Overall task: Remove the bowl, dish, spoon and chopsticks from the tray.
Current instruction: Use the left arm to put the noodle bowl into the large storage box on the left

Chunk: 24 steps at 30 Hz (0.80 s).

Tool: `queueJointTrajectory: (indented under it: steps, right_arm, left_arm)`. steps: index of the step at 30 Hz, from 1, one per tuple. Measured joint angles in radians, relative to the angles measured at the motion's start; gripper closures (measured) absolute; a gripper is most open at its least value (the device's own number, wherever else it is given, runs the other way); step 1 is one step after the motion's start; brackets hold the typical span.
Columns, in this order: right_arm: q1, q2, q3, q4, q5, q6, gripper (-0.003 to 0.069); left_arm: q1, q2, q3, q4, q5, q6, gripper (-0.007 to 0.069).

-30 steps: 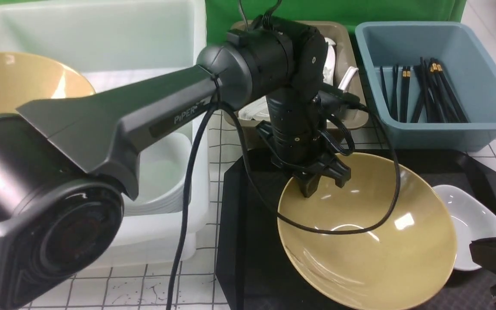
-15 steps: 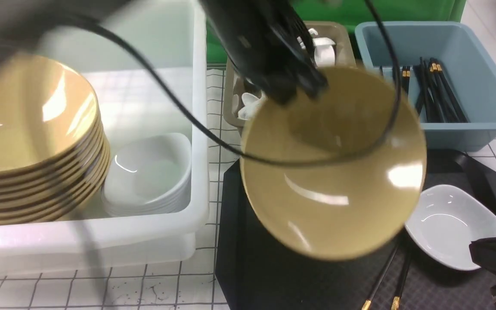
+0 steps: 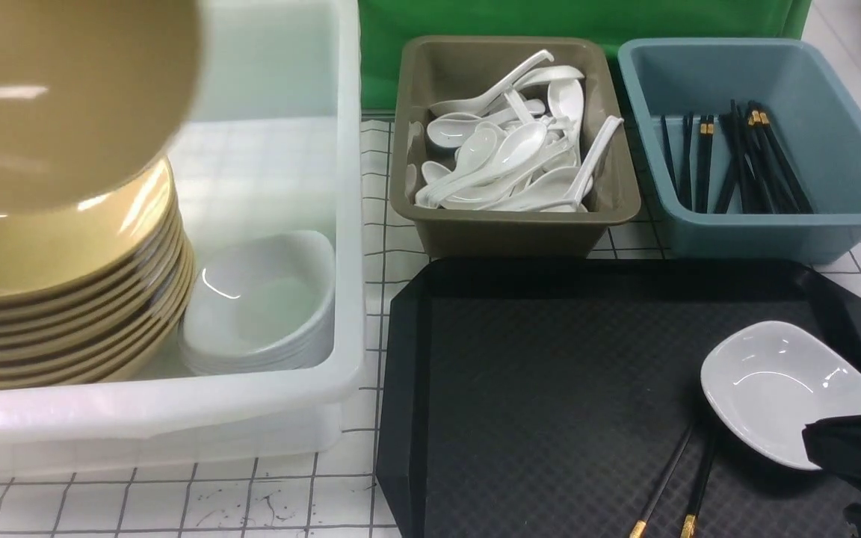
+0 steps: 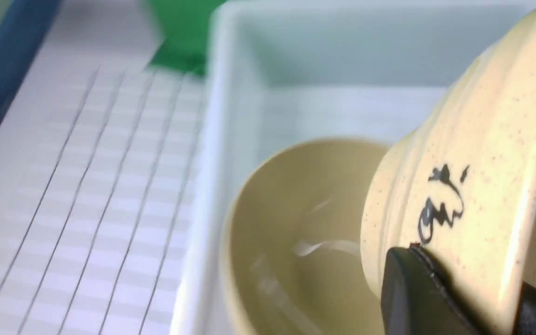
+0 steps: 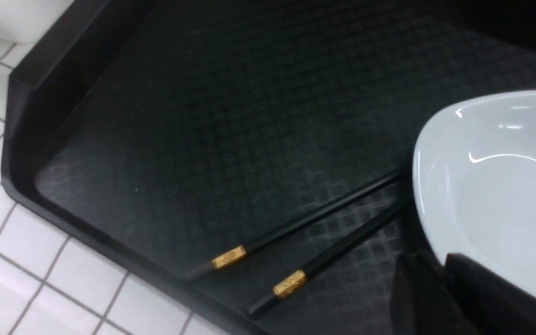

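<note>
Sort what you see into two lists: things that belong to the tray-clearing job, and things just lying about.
Job: wide glossy mustard-yellow bowl, held over the white plastic tub; small white rounded-square dish; thin black gold-banded chopsticks; large black diamond-textured plastic tray.

Lying about: stack of yellow bowls; stack of white dishes; olive tub of white spoons; blue tub of black chopsticks.

Bare tray across left and centre, dish and chopsticks crowding its near right corner, olive tub and blue tub close behind.
</note>
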<state>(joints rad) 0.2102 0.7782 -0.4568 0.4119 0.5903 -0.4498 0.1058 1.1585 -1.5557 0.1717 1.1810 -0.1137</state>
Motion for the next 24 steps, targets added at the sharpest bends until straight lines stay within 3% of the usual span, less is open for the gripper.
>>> queueJointTrajectory:
  steps: [6,9,12,19,22,24]
  right_arm:
    - [0.006,0.0,0.002,0.018,-0.007,0.001,0.0549]
    - [0.021,0.0,0.002,0.027,-0.008,0.001,0.0547]
    - [0.022,0.0,0.002,0.029,-0.009,0.001,0.0545]
    - [0.023,0.0,0.002,0.029,-0.009,0.0,0.0537]
    - [0.02,0.0,0.001,0.018,-0.002,0.023,0.0527]
    - [0.009,0.006,-0.015,-0.01,0.039,0.099,0.051]
  left_arm:
    - [0.177,0.0,0.334,-0.014,-0.29,-0.12,0.0616]
    - [0.196,0.021,0.434,-0.008,-0.398,-0.137,0.0596]
    - [0.197,0.039,0.478,-0.004,-0.449,-0.122,0.0528]
    - [0.198,0.051,0.489,0.005,-0.465,-0.141,0.0116]
    - [0.198,0.021,0.466,0.006,-0.44,-0.144,0.0038]
    - [0.198,-0.012,0.454,0.006,-0.428,-0.144,0.0029]
